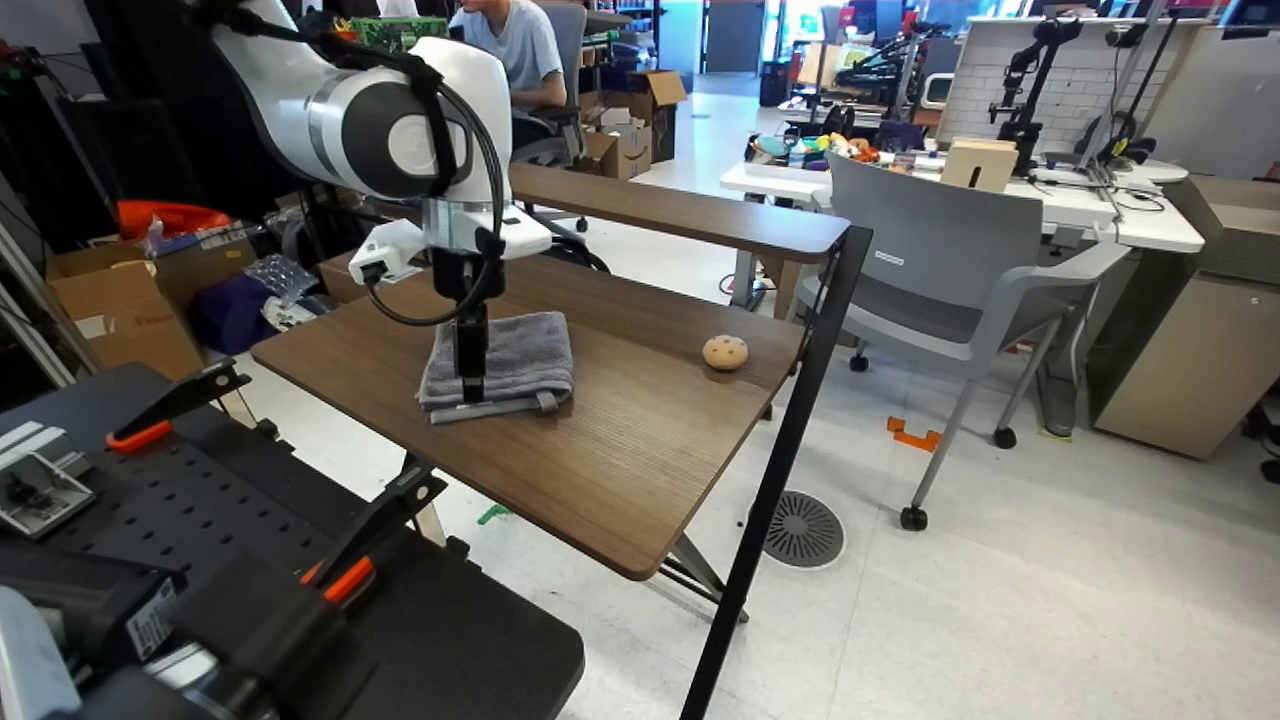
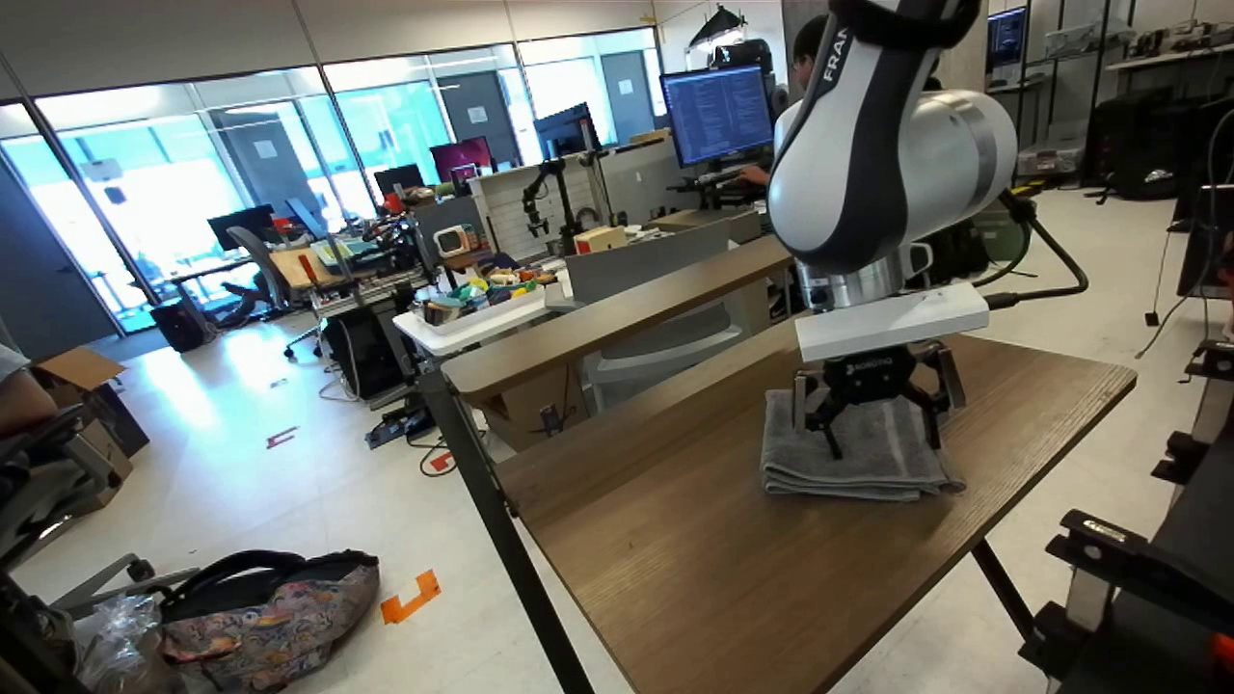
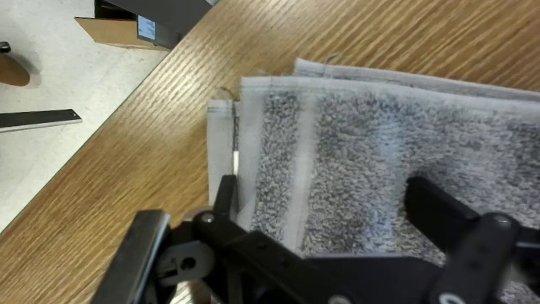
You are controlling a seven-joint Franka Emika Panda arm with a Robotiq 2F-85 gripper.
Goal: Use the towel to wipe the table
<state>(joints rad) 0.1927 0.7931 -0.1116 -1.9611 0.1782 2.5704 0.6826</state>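
The gray towel [image 1: 530, 350] lies folded in layers on the brown wood-grain table [image 1: 620, 470], and both exterior views show it. My gripper [image 2: 885, 449] points straight down over it, jaws spread wide. In the wrist view the left finger [image 3: 227, 192] is beside the pale hemmed edge of the towel [image 3: 337, 126]. The right finger [image 3: 438, 211] is over its fuzzy middle. Only towel surface shows between the fingertips, with no fold pinched. Whether the tips touch the cloth I cannot tell.
A small round tan ball [image 1: 725, 352] sits near the far end of the tabletop. A raised brown shelf [image 1: 680, 210] runs along one long side, joined to a black metal post [image 1: 780, 470]. A black bench [image 1: 480, 620] with clamps stands close to the table.
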